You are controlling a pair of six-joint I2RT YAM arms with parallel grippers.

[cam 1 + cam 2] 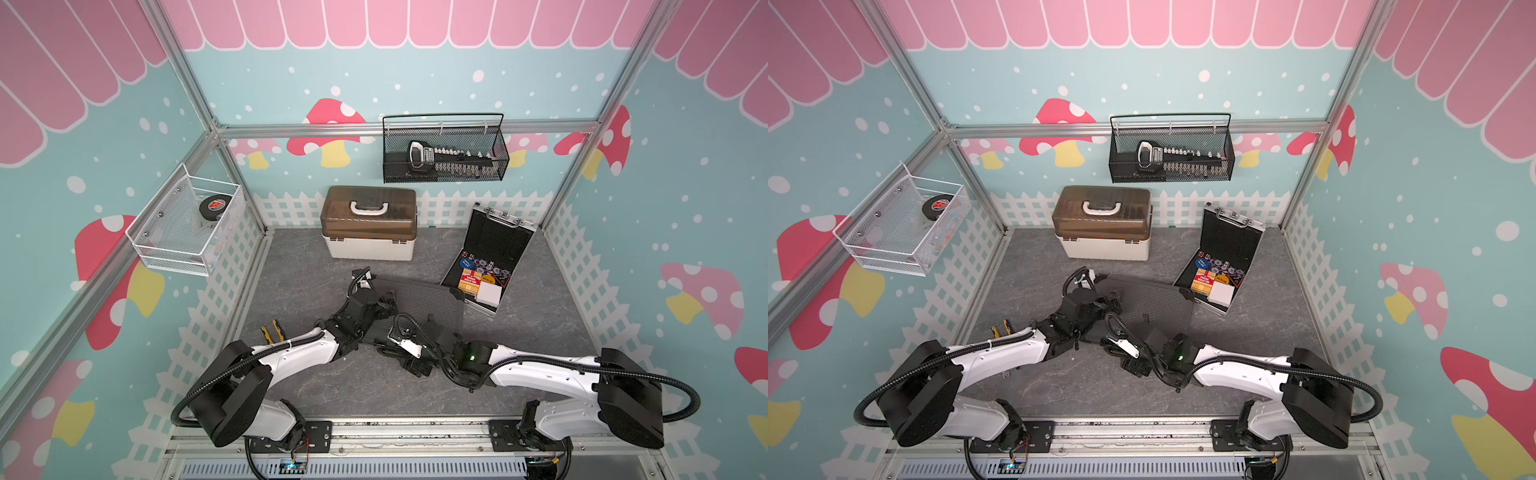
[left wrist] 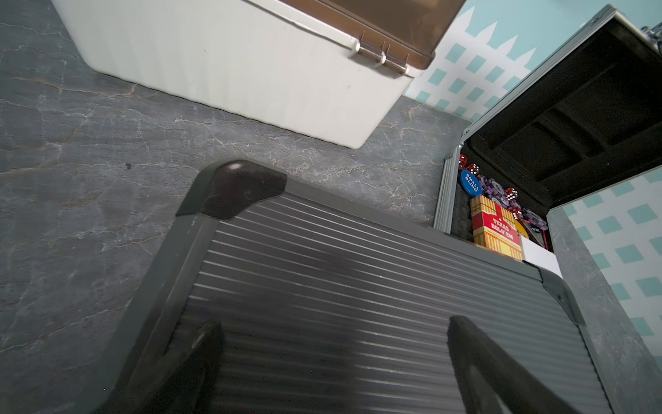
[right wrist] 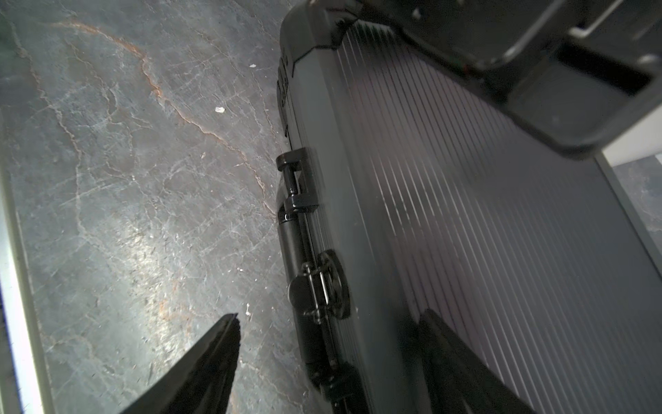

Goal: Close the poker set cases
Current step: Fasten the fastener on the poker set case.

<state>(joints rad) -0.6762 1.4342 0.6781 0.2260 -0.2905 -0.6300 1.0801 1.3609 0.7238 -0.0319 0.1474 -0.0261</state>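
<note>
The larger black poker set case (image 1: 419, 299) (image 1: 1150, 301) lies flat mid-table with its ribbed lid (image 2: 358, 286) down. My left gripper (image 2: 333, 322) (image 1: 388, 305) hovers open over the lid's left part, holding nothing. At the case's front edge my right gripper (image 3: 329, 315) (image 1: 388, 349) stands open, one finger over the table and one over the lid, astride the edge with the handle (image 3: 297, 251). The smaller silver case (image 1: 494, 245) (image 1: 1229, 241) stands open at the right, lid (image 2: 573, 118) raised, with chips, dice and a card box (image 2: 494, 229) inside.
A cream box with a brown lid (image 1: 370, 245) stands behind the black case. Yellow-handled pliers (image 1: 272, 330) lie by my left arm. A black mesh basket (image 1: 444, 149) hangs on the back wall and a white wire basket (image 1: 187, 224) on the left wall.
</note>
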